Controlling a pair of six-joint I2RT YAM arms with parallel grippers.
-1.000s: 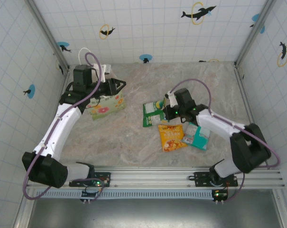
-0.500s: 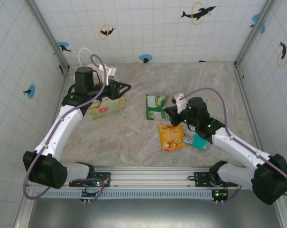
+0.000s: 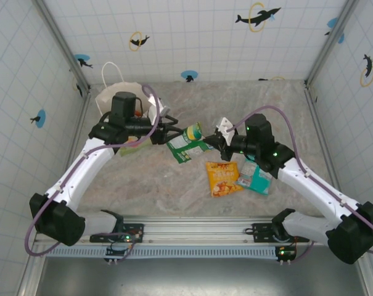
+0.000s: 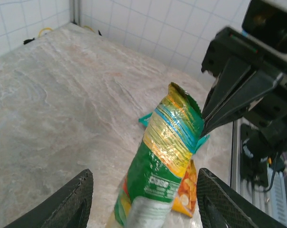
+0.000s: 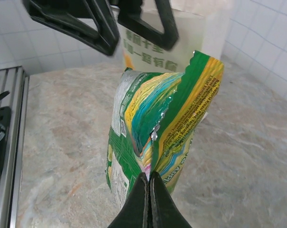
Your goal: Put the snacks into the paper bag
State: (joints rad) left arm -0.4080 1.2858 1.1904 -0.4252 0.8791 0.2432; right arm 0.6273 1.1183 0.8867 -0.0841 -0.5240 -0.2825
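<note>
Half a second earlier your green packet lay further right, near the middle of the tabletop, with your right fingers at its near edge. In this moment it had shifted left and sat tilted between the two arms. Your right fingers were pinched fully together on its crimped top edge, and the right wrist view showed it standing on end above them.

Your left fingers had also moved. They had been beside the bag and had since swung toward the centre to meet the packet. They were partly open with the packet between them. The left wrist view showed clear gaps on both sides, so they gripped nothing.

With the left arm still partly in front of it, the bag stood upright in the back left corner, its open mouth and one handle in sight. The orange packet and the teal packet lay where they had been, just right of the lifted one.

Some things you could not read. The left arm covered most of the bag's printed front from above, and the left fingers crossed its green lettering in the right wrist view. The packet's lower end ran off the bottom of the left wrist view, so whether it touched the tabletop could not be told. Your right arm overlapped part of the teal packet.
</note>
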